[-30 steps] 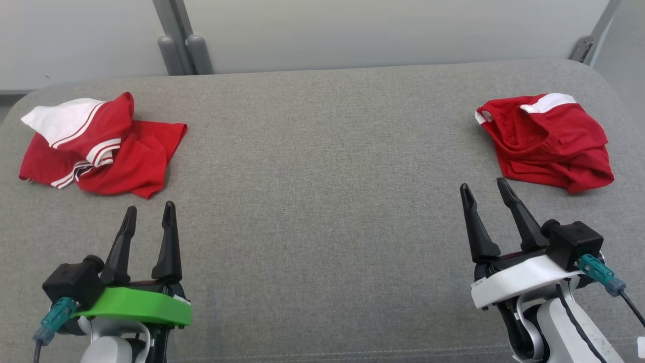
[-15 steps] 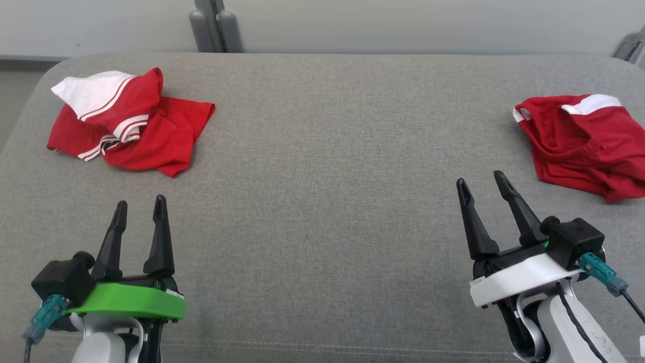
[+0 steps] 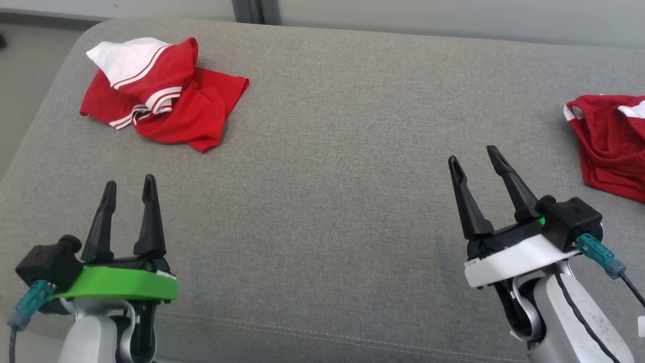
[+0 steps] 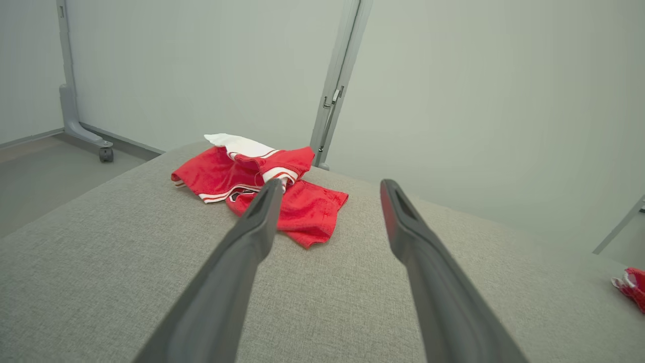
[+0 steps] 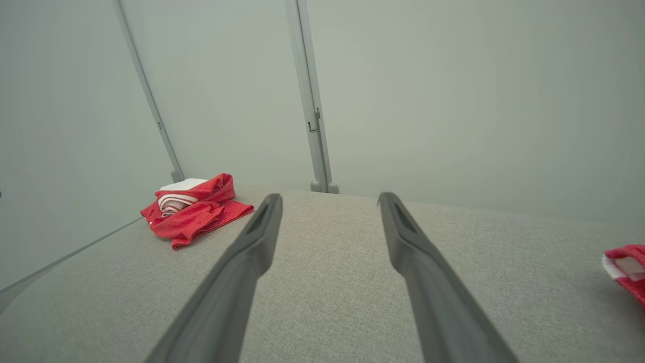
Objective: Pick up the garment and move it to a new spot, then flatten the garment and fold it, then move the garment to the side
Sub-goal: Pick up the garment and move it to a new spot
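Left gripper (image 3: 129,181) and right gripper (image 3: 472,154) both empty with fingers spread, sitting over the near edge of the grey cushion (image 3: 327,151), crumpled red-and-white garment (image 3: 166,96) lying at its far left corner well apart from both, second red garment (image 3: 612,141) at the right edge.

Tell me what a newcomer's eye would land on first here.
Two splashes of red stand out on the grey upholstered surface: a crumpled red-and-white garment at its far left, and a second red garment cut off at the right edge. Nearer the camera, the left tool and the right tool hang open and empty over bare fabric.
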### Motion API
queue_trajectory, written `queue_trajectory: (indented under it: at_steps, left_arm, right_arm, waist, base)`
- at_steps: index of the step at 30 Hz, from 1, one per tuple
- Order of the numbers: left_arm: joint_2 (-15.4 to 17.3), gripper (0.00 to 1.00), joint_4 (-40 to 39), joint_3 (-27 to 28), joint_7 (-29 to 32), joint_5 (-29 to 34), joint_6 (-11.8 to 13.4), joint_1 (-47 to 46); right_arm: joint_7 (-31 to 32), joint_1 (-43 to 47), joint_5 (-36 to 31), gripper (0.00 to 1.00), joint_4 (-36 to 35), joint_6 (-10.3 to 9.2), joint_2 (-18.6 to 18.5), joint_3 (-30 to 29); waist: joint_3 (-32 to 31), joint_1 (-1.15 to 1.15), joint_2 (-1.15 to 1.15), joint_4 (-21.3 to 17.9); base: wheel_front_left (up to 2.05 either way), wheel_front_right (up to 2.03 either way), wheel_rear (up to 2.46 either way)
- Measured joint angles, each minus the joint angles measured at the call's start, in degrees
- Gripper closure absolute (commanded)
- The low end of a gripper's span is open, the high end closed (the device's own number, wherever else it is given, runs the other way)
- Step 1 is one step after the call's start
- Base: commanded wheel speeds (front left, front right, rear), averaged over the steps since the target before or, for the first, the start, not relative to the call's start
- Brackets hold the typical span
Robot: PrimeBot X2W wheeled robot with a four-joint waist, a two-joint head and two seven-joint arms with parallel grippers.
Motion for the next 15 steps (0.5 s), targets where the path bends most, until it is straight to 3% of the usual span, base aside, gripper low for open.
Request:
queue_trajectory:
  at_steps: [2,6,15]
  left_arm:
    - [-0.4,0.00,0.0,0.6,0.0,-3.6,0.0,-1.0]
    - [-0.3,0.00,-0.2,0.3,0.0,-3.8,0.0,-6.3]
    - [5.3,0.00,1.0,3.5,4.6,-5.5,-0.1,-18.2]
  right_arm:
    - [0.0,-0.5,-0.1,0.00,0.0,0.01,0.0,0.1]
    - [0.0,-2.0,-0.7,0.00,0.0,0.08,-0.4,0.1]
    - [0.0,-7.0,-2.3,0.00,0.0,1.14,-1.0,2.4]
  waist:
    - [0.5,0.00,0.00,0.6]
    - [1.8,0.00,0.00,1.6]
    - [6.3,0.00,0.00,2.6]
  base:
    - [0.00,0.00,0.00]
    - [0.00,0.00,0.00]
    - [0.00,0.00,0.00]
